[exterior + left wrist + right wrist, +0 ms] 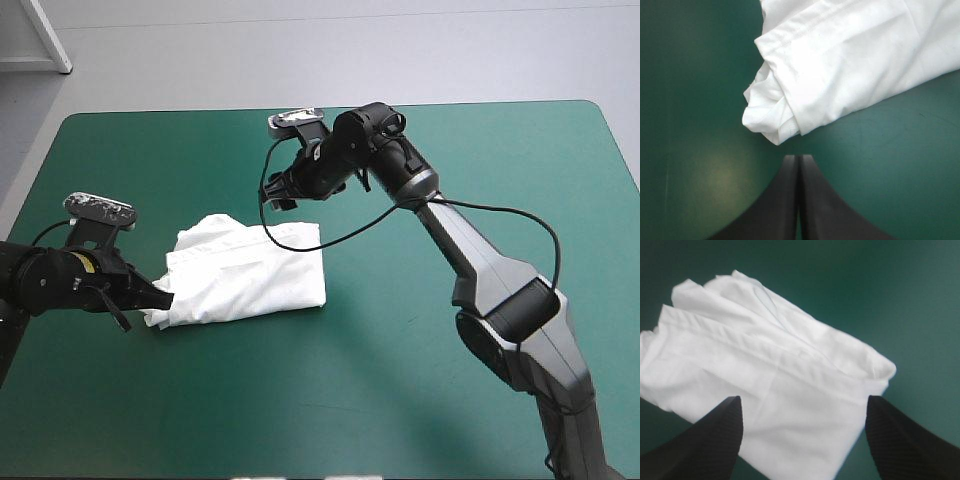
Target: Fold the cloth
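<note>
The tabletop [420, 400], under its teal-green cover [520, 170], fills most of the high view. The white T-shirt [250, 275] lies on it left of the middle as a folded, roughly rectangular bundle, its layers flat toward the right and rumpled toward the left. The right arm [500, 290] reaches from the near right corner across the middle toward the far side of the bundle, and the left arm [60, 280] comes in from the left edge. The right pincer [275, 190] hangs raised by the T-shirt's far edge with its two black fingers [715, 435] spread wide and nothing gripped between them; in its own wrist view the bundle lies beneath and ahead of it. The left pincer [799, 160] is pressed together into one pointed arch, holding nothing, and points at the T-shirt's near left corner. Its tip hangs well above the table near that corner, with a thin strip of cover showing between the two in the left wrist view. The corner itself is a small crumpled wad of layers rolled over one another. A double-stitched hem [805, 27] runs along the folded edge leading away from it, and in the right wrist view a curved neckline seam [765, 297] shows on the top layer, toward the end of the bundle farthest from that pincer
</note>
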`<state>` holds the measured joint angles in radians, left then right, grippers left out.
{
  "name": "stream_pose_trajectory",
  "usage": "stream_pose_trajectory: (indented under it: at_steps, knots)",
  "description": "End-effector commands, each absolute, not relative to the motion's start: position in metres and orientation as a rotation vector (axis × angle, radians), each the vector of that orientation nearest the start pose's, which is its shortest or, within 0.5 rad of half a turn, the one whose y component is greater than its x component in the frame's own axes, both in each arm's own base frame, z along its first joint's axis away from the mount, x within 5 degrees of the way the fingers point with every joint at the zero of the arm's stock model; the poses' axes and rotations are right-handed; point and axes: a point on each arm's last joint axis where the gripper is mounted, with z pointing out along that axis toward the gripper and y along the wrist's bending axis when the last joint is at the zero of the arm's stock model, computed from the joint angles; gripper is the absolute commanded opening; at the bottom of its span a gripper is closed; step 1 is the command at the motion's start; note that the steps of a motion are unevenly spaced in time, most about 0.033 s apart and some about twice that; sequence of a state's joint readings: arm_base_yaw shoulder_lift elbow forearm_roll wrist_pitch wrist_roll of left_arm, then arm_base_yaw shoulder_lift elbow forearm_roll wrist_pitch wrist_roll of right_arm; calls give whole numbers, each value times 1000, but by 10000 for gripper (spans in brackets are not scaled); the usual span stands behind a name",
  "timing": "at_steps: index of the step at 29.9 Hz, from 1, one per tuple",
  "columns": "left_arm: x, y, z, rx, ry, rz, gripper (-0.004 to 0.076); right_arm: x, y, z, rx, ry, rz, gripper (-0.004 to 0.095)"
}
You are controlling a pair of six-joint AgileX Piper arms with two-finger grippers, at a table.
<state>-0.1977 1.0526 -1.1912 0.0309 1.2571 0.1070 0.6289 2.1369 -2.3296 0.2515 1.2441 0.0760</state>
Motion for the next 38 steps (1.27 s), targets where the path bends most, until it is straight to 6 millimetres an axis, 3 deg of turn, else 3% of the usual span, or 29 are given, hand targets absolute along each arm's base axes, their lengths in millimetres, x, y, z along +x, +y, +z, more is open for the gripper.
stream_pose_trajectory:
  at_steps: [1, 5, 9, 14, 23, 26, 32, 38]
  knots:
    - [170, -32, 394, 383, 2570, -10, -8, 342, 267, 387, -671, 2498, 522, 661]
    - [169, -34, 394, 383, 2571, -36, -8, 326, 252, 355, -679, 2635, 435, 660]
    - [169, -35, 394, 383, 2571, -55, -8, 322, 258, 333, -667, 2658, 548, 660]
    - [169, -35, 394, 383, 2571, -55, -8, 335, 273, 315, -613, 2621, 661, 660]
    - [169, -34, 394, 392, 2569, -34, -8, 361, 295, 257, -570, 2649, 700, 646]
    - [169, -34, 394, 394, 2569, -33, -8, 362, 299, 250, -602, 2641, 733, 524]
    - [169, -34, 394, 396, 2569, -33, -8, 365, 294, 264, -644, 2564, 645, -19]
    - [169, -34, 394, 402, 2568, -31, -8, 369, 266, 286, -612, 2558, 455, -19]
